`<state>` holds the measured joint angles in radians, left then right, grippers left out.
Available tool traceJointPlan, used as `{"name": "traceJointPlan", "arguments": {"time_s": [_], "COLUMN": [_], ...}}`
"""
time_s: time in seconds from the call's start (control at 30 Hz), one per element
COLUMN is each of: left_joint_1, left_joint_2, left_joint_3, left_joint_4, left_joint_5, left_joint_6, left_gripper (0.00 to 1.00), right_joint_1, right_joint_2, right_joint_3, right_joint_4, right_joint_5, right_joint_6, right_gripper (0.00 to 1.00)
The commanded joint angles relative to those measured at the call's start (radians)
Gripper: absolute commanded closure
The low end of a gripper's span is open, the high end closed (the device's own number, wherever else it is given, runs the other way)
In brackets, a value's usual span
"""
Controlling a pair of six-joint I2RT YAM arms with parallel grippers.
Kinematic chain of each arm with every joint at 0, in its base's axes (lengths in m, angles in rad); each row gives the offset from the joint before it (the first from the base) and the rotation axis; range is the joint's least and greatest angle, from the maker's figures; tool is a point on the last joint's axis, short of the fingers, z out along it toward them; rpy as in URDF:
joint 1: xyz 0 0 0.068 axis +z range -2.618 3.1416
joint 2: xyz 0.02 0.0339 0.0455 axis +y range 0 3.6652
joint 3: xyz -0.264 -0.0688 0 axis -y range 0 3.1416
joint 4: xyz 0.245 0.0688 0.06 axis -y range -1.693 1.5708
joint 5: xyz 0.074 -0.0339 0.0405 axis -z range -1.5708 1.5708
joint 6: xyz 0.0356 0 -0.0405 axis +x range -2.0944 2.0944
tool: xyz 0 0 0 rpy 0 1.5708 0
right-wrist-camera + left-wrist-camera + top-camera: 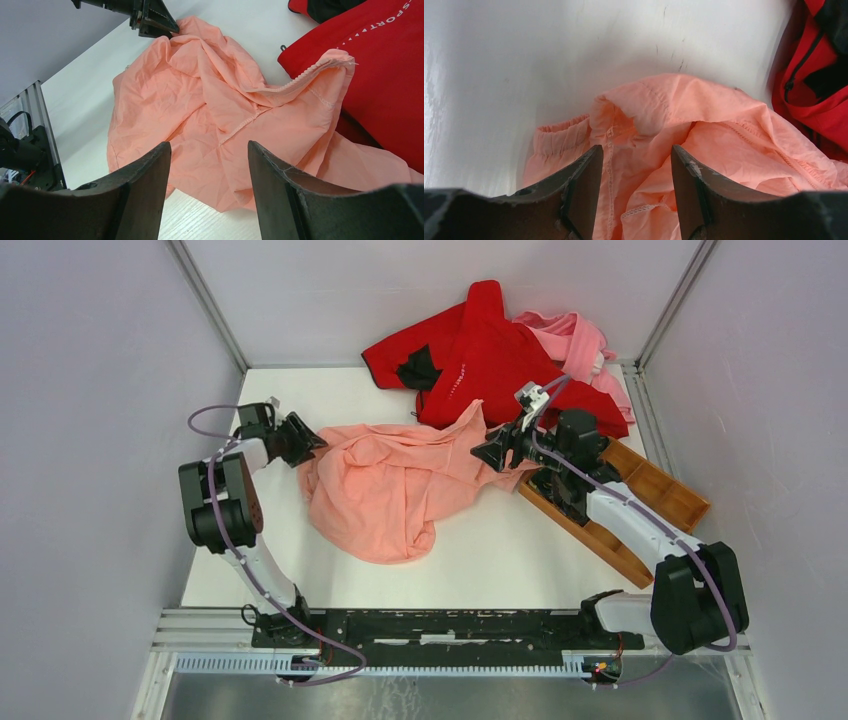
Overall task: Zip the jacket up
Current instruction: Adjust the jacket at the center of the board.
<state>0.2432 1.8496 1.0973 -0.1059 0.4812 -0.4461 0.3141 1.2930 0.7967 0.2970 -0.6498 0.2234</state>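
Left gripper [636,150]: fingers [584,185] are clearly apart, not pinching anything. They sit right at the jacket's [684,115] left edge, and the wrist cam shows peach fabric in the gap beyond the tips. I honestly can't tell if the tips touch the cloth.

Right gripper [209,147]: same deal, fingers [145,185] spread with nothing between them, pointing at the jacket's right side from just beside it.

The jacket [385,490] sits crumpled between the two grippers, around the middle of the worktop [500,550] and a bit toward the far edge. It's salmon-pink, thin, very wrinkly stuff with no print. The front is lying open in loose folds. There's a gathered elastic band [559,135] at the left end, and another gathered edge [320,65] on a flap that stands up against the red garment [380,65]. A ridged line [245,122] runs down a fold in the right wrist view. It could be zipper tape or just a seam, I can't tell.

The red garment [490,350] is piled near the far edge, right of centre, touching the jacket's far-right end. It has white capital lettering [395,20] that starts "SPORT" and runs out of frame. A black zip [799,65] shows on it too.

A paler pink garment [580,340] lies behind it toward the far right corner. A wooden tray [660,490] sits along the right edge under the right arm.
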Motion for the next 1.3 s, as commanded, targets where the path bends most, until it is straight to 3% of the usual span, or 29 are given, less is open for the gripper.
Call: {"name": "traceJointPlan", "arguments": {"time_s": [0.0,0.3,0.5,0.63,0.87,1.27], "left_joint_1": [-0.016,-0.077,-0.079,-0.082,-0.082,-0.080], "left_joint_2": [0.029,0.085,0.064,-0.023,-0.237,-0.476], "left_joint_3": [0.067,0.131,0.143,0.125,0.044,-0.059], "left_joint_4": [0.006,0.006,-0.004,-0.012,-0.012,-0.027], "left_joint_5": [-0.007,-0.105,-0.111,-0.116,-0.091,0.000], "left_joint_6": [0.049,0.101,0.107,0.102,0.079,-0.003], "left_gripper": [0.42,0.49,0.86,0.96,0.98,0.98], "right_joint_1": [-0.002,-0.003,-0.003,-0.004,-0.003,-0.003], "right_joint_2": [-0.030,-0.021,-0.004,0.034,0.131,0.144], "right_joint_3": [-0.005,-0.008,-0.002,0.028,0.160,0.144], "right_joint_4": [0.063,0.073,0.073,0.067,0.022,0.094], "right_joint_5": [-0.022,-0.030,-0.029,-0.011,0.067,0.102], "right_joint_6": [0.025,0.033,0.037,0.068,0.181,0.296], "right_gripper": [0.36,0.36,0.36,0.36,0.32,0.30]}}
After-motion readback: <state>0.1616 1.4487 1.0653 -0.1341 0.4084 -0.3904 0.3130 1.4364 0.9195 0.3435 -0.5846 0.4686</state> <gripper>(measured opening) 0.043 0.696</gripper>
